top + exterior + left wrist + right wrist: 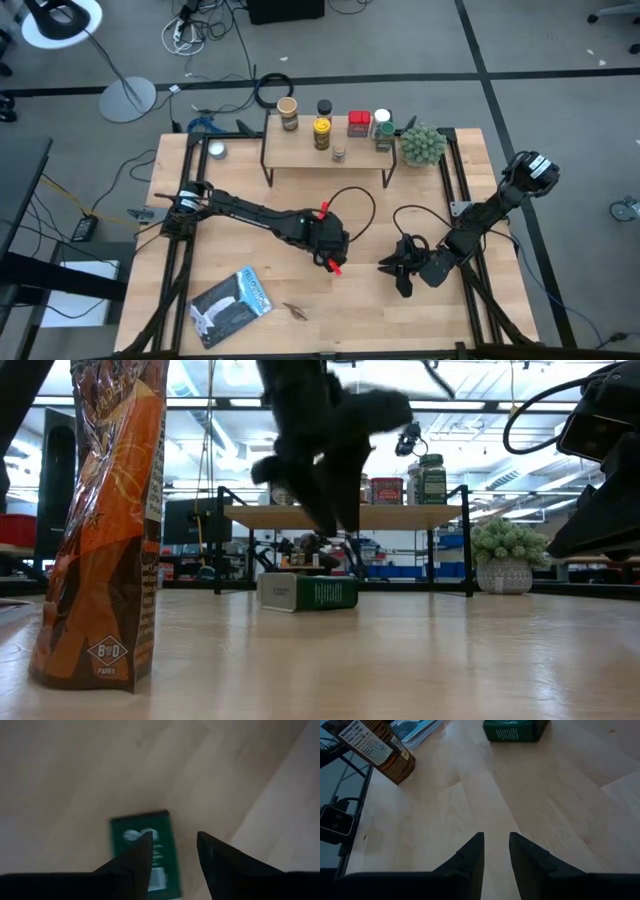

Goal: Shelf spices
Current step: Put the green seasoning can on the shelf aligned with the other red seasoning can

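Standing on the shelf already — most spices; the green tin lies on the surface, left gripper fingers apart above it, holding nothing.

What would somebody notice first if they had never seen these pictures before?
Probably the left pincer, open and hanging just above a green tin that lies on its side in the middle of the big table. Behind it stands the shelf, with a row of spice jars along the top and a little potted plant beside it. The right pincer waits empty over bare wood, its fingers slightly apart.
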`<action>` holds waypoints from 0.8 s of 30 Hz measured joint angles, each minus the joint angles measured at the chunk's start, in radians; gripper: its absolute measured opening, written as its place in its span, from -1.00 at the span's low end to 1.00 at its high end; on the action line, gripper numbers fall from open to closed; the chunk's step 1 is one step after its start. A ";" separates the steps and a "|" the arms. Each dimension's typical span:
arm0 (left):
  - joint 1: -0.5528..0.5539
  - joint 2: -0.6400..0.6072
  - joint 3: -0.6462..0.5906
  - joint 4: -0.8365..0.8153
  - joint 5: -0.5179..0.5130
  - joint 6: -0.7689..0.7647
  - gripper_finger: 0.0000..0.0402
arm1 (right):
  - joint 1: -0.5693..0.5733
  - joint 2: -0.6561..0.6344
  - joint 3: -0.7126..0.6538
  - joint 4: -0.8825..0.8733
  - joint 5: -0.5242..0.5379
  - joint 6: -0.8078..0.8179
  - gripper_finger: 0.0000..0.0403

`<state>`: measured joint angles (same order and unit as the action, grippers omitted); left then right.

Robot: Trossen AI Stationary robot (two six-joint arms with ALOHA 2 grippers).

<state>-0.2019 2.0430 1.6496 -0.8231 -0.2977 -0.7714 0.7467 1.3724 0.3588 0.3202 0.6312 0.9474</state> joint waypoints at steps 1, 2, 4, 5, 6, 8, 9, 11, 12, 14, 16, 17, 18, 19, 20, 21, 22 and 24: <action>-0.004 0.000 0.029 -0.036 -0.036 0.009 -0.23 | 0.000 0.000 0.000 0.000 0.000 0.000 -0.54; -0.008 0.000 0.059 -0.072 -0.077 0.016 -0.25 | 0.000 0.000 0.000 0.000 0.000 -0.001 -0.54; -0.018 0.000 0.121 -0.149 -0.157 0.038 -0.36 | 0.000 0.000 0.000 0.000 0.000 -0.002 -0.54; -0.024 0.000 0.152 -0.192 -0.195 0.042 -0.43 | 0.000 0.000 0.000 0.000 0.000 -0.002 -0.54; -0.030 0.000 0.180 -0.229 -0.229 0.049 -0.52 | 0.000 0.000 0.000 0.000 0.000 -0.002 -0.54; -0.049 -0.001 0.227 -0.285 -0.290 0.057 -0.74 | 0.000 0.000 0.000 0.000 0.000 -0.004 -0.54; -0.058 -0.003 0.243 -0.308 -0.317 0.059 -0.86 | 0.000 0.000 0.000 0.000 0.000 -0.006 -0.54; -0.079 -0.013 0.255 -0.350 -0.365 0.051 -0.95 | 0.000 0.000 0.000 0.000 -0.001 -0.006 -0.54; -0.089 -0.019 0.249 -0.365 -0.391 0.036 -0.96 | 0.000 0.000 0.000 -0.001 -0.004 -0.006 -0.54; -0.110 -0.039 0.216 -0.405 -0.437 -0.019 -0.98 | 0.000 0.000 0.000 -0.001 -0.006 -0.005 -0.54; -0.126 -0.064 0.159 -0.437 -0.450 -0.095 -0.99 | 0.000 0.000 0.000 0.000 -0.006 -0.005 -0.54; -0.132 -0.078 0.120 -0.434 -0.449 -0.129 -0.99 | 0.000 0.000 0.000 -0.001 -0.006 -0.005 -0.54; -0.138 -0.097 0.075 -0.419 -0.447 -0.158 -0.99 | 0.000 0.000 0.000 0.000 -0.006 -0.002 -0.54; -0.144 -0.117 0.026 -0.389 -0.445 -0.183 -0.99 | 0.000 0.000 0.000 0.000 -0.006 0.001 -0.54; -0.146 -0.137 -0.027 -0.340 -0.437 -0.202 -0.99 | 0.000 0.000 0.000 0.000 -0.006 0.002 -0.54; -0.148 -0.165 -0.085 -0.273 -0.424 -0.207 -0.99 | 0.000 0.000 0.000 0.002 -0.006 0.002 -0.54; -0.148 -0.190 -0.147 -0.196 -0.401 -0.206 -0.99 | 0.000 0.000 0.000 0.006 -0.006 0.002 -0.54; -0.146 -0.245 -0.270 -0.032 -0.361 -0.192 -0.99 | 0.000 0.000 0.000 0.025 -0.006 0.002 -0.54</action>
<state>-0.3474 1.7977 1.3797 -0.8548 -0.6588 -0.9633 0.7467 1.3724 0.3592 0.3457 0.6250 0.9493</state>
